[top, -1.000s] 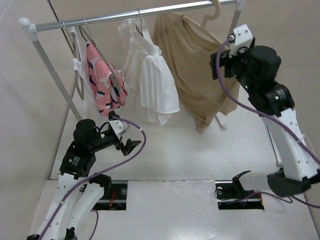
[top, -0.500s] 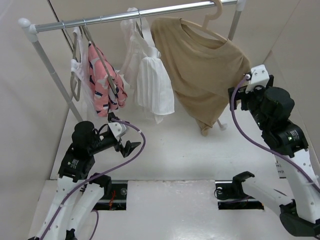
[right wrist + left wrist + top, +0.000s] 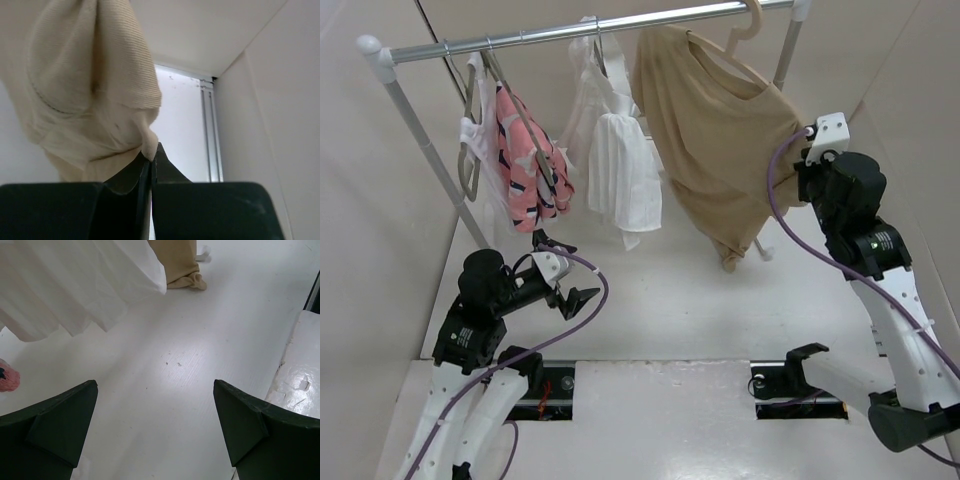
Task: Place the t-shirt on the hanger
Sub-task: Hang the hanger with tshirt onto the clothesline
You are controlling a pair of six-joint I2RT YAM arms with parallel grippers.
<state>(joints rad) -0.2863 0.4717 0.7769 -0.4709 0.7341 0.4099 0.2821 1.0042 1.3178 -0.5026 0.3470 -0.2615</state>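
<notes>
**Top view.** A chrome rail [image 3: 600, 25] on white uprights spans the far side of a smooth white table [image 3: 660, 300]. It carries 4 garments, from left to right:
- a white garment;
- a pink patterned garment [image 3: 525, 170];
- a pleated white ribbed top [image 3: 620, 175];
- the tan t-shirt [image 3: 715, 140].

The t-shirt hangs from the slim pale hanger [image 3: 750, 20], whose hook sits over the rail's right end. The soft fabric falls in bunched folds, and its lowest corner touches the table.

**Right wrist view.** The right gripper [image 3: 151, 159] stands at the t-shirt's right edge. Its dark fingers [image 3: 125, 180] are pressed together, pinching a small fold of the knit cloth. A plain wall [image 3: 920, 90] lies just beside this arm and leaves little room on that side.

**Left wrist view.** The left gripper [image 3: 155, 383] hovers high over bare table. Its 2 wedge-shaped fingers are spread wide and hold nothing. The white top's hem hangs ahead of it and overlaps the t-shirt's lower corner in this view. Open table lies between the gripper and the garments.
</notes>
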